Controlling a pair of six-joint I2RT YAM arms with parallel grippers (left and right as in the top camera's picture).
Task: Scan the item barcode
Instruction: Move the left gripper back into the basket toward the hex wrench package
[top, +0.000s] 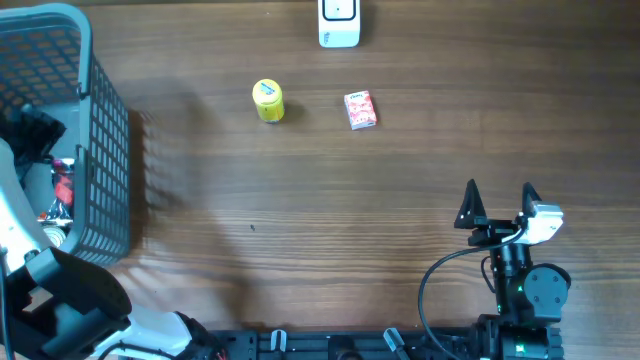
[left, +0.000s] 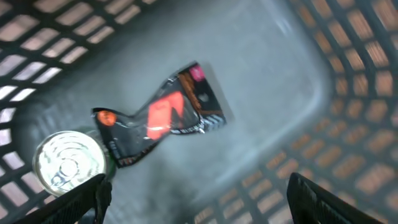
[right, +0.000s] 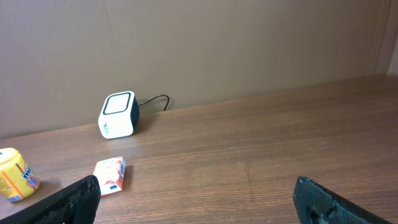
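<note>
My left gripper (left: 198, 186) hangs open inside the grey mesh basket (top: 105, 120), with nothing between its fingers. Just above it in the left wrist view, a crumpled black packet with an orange-red label (left: 158, 115) lies on the basket floor. A silver can top (left: 68, 163) sits close to the left finger (left: 93, 196). The white barcode scanner (top: 339, 22) stands at the table's far edge, also visible in the right wrist view as the scanner (right: 118, 115). My right gripper (top: 500, 205) rests open and empty at the near right.
On the table between basket and scanner stand a yellow can (top: 268, 101) and a small red-and-white box (top: 360, 109). The basket's tall mesh walls (left: 348, 93) enclose the left gripper. A wall rises behind the scanner.
</note>
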